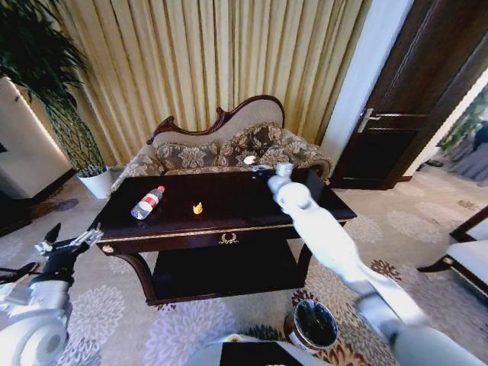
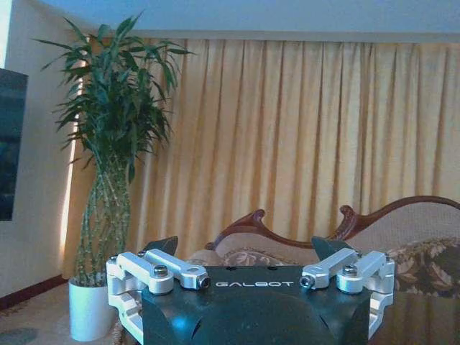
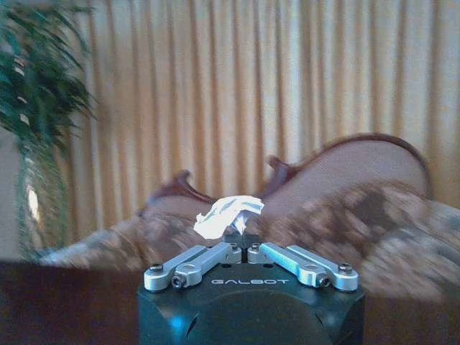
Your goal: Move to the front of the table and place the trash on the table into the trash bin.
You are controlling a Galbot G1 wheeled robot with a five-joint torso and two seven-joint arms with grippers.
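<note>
A: Head view first: what is seen on the bench (image 1: 320,200)?

B: A clear plastic bottle (image 1: 147,203) is laid on its side near the left end, and a tiny orange scrap (image 1: 197,207) is seen just to its right, apart from it. The right hand (image 1: 263,169) is stretched out over the far edge with a small white wad (image 1: 249,160) at its tip. The trash bin (image 1: 312,326) is stood on the carpet below, near the front right corner. The left hand (image 1: 75,240) is held low beside the left end, fingers spread and nothing between them.

A: Left wrist view?

B: The left hand (image 2: 244,248) is shown with its fingers set wide apart and empty, pointed toward a sofa (image 2: 402,244), curtains (image 2: 287,136) and a potted plant (image 2: 108,144).

A: Right wrist view?

B: The right hand (image 3: 243,233) is closed on the white wad (image 3: 228,215), which is pinched by one lower corner while the rest stands free above the fingertips.

A: How is the wad judged to handle?

B: It is judged very light and soft, easily crushed and unlikely to be harmed; a pinch on any fold should serve, though a thin corner could slip. The bottle is judged light, smooth and apt to roll, best taken across its middle.

A: What is hidden?

B: The bin's near side is cut off by the robot's body, and what the scrap is made of cannot be told
</note>
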